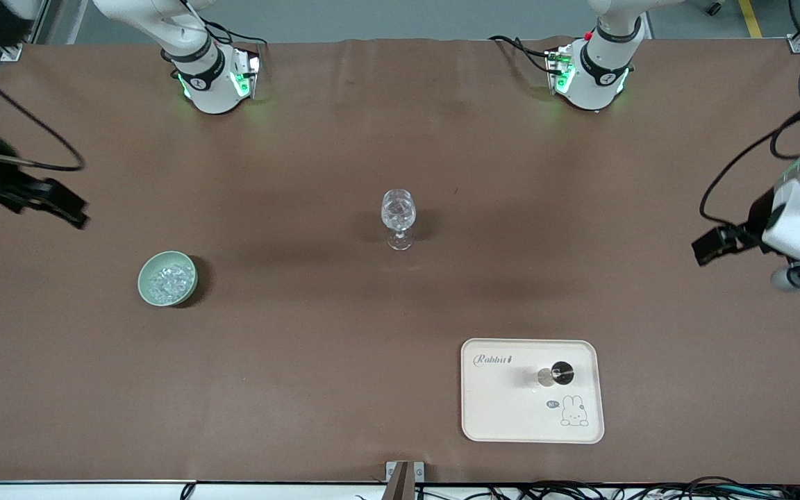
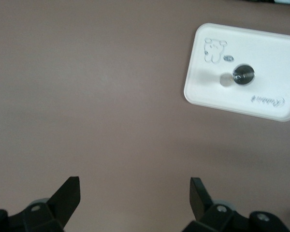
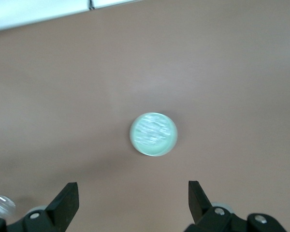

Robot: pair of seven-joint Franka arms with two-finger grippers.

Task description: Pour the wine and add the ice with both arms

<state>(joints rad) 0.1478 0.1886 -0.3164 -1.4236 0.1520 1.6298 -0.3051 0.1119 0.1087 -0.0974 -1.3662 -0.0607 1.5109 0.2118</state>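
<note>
The cream tray (image 1: 504,417) carries the word "Rabbit" in dark script near one corner and a small line drawing of a rabbit at another, with a tiny blue oval mark beside the drawing that is too small to read. It lies near the front edge of the brown table (image 1: 344,361), toward the left arm's end. On it stands a dark bottle (image 1: 561,373) seen from straight above, so only its round top and a pale reflection beside it show; no label can be read.

The pale green bowl (image 1: 167,278) sits toward the right arm's end, and the ice (image 1: 166,281) lies heaped inside it as clear, sparkling chunks. A clear stemmed glass (image 1: 398,217) stands upright near the middle of the table, farther from the front camera than both bowl and tray, well apart from each.

The left gripper (image 2: 135,195) hangs over bare table at the left arm's end, its fingers spread wide and holding nothing. The right gripper (image 3: 134,198) hangs over the table at the right arm's end, jaws likewise wide and empty.

The left wrist view shows the tray's lettering and rabbit upside down, and the bottle top more plainly than the front view does. The right wrist view shows the bowl from directly above, and the glass rim at its edge. The front view alone shows both arm bases with green lights.
</note>
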